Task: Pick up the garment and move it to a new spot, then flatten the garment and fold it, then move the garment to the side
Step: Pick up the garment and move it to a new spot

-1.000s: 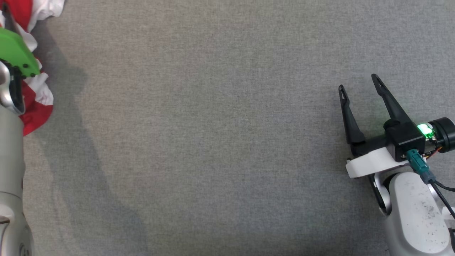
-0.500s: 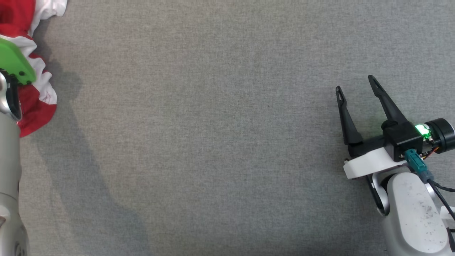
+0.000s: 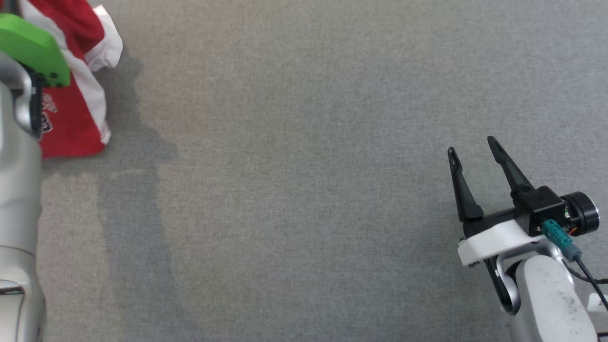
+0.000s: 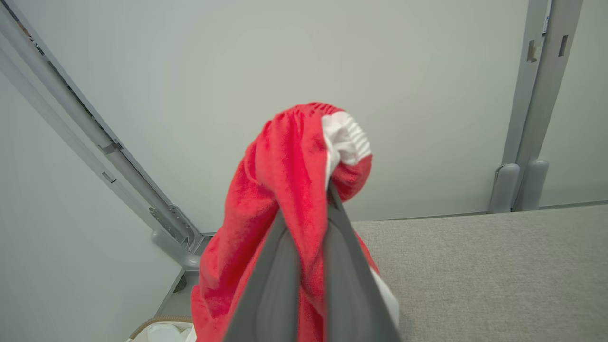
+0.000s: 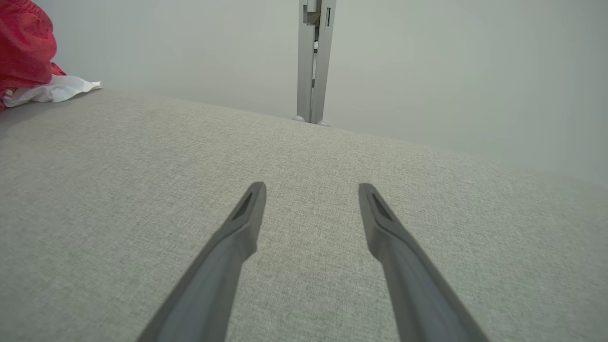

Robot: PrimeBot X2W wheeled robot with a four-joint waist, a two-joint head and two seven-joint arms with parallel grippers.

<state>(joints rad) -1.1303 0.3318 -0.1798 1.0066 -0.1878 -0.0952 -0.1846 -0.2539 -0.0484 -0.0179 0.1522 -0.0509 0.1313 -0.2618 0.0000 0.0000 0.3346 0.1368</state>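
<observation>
Head view: I see the garment [image 3: 71, 109], red with white trim, at the top left, partly tucked behind my left forearm [image 3: 19, 190] and its green cover [image 3: 33, 47]. It throws a shadow on the grey surface [image 3: 304, 190] just to its right. The right gripper [image 3: 471, 146] sits at the lower right, fingers spread with nothing between them, well apart from the garment, with bare surface between the two.

Left wrist view: the left gripper [image 4: 308, 209] is pinching the garment [image 4: 285, 161]. Both fingers are pressed together with red cloth squeezed between them. A bunch of it, with a ribbed white band, bulges up above the fingertips, and the rest drapes down on both sides of the fingers. The grey surface [image 4: 498, 266] lies below and to the right, with a pale wall and a grey post [image 4: 536, 118] behind.

Right wrist view: the right gripper [image 5: 312, 185] is spread wide, low over the grey surface and touching no cloth. The garment [image 5: 23, 42] is far off in the top left corner, with a white edge [image 5: 52, 90] resting on the surface. A grey post [image 5: 313, 57] stands at the far edge.
</observation>
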